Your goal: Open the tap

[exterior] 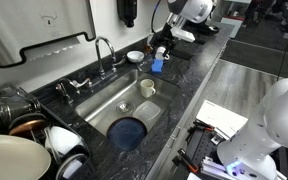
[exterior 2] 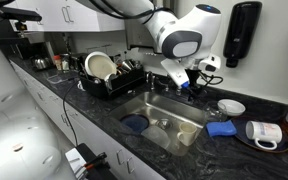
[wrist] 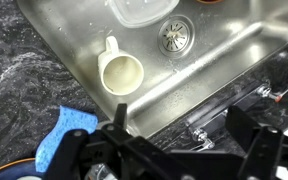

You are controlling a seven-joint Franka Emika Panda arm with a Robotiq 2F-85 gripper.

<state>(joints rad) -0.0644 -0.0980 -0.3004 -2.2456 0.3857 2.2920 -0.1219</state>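
The tap is a chrome gooseneck at the back edge of the steel sink, its spout arching over the basin. My gripper hangs above the sink's far end, to the right of the tap and apart from it. In the wrist view the gripper is open and empty, its fingers wide apart over the dark counter beside the sink rim. A small chrome fitting lies between the fingers; I cannot tell which part it is. In an exterior view my arm hides most of the tap, and the gripper is behind the sink.
A white cup and a blue plate lie in the sink. A blue sponge lies on the counter at the sink's corner. A dish rack with plates, a white bowl and a mug stand on the counter.
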